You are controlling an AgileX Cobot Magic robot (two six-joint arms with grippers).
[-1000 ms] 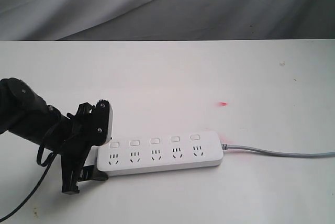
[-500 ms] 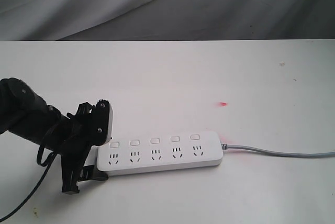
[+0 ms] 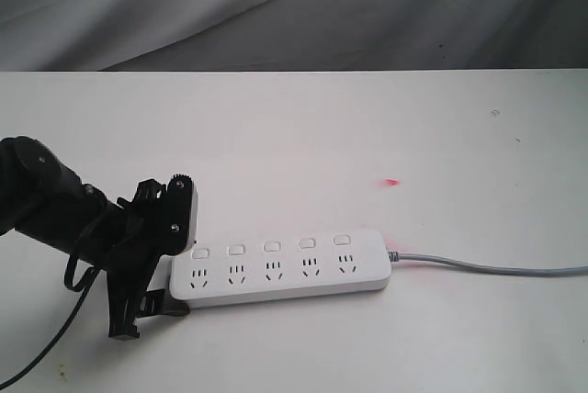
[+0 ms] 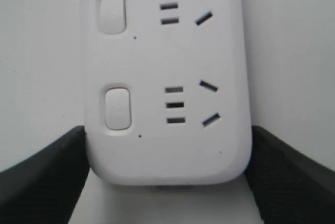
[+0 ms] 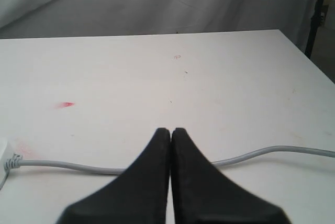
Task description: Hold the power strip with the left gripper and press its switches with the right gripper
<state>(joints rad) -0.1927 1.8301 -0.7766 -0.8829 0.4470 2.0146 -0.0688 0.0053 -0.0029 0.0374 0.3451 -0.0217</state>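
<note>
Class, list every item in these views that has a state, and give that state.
power strip: flat on the table, one end gripped.
left gripper: shut on the power strip's end.
right gripper: shut, empty.
switches: untouched; on or off unclear.
cord: slack on the table.

- My left gripper (image 3: 182, 275) lies low, its arm reaching in from ten o'clock, fingers (image 4: 47, 177) spread wide and clamped on the power strip (image 3: 276, 269).
- My right gripper (image 5: 170, 131) has its fingertips pressed together.
</note>
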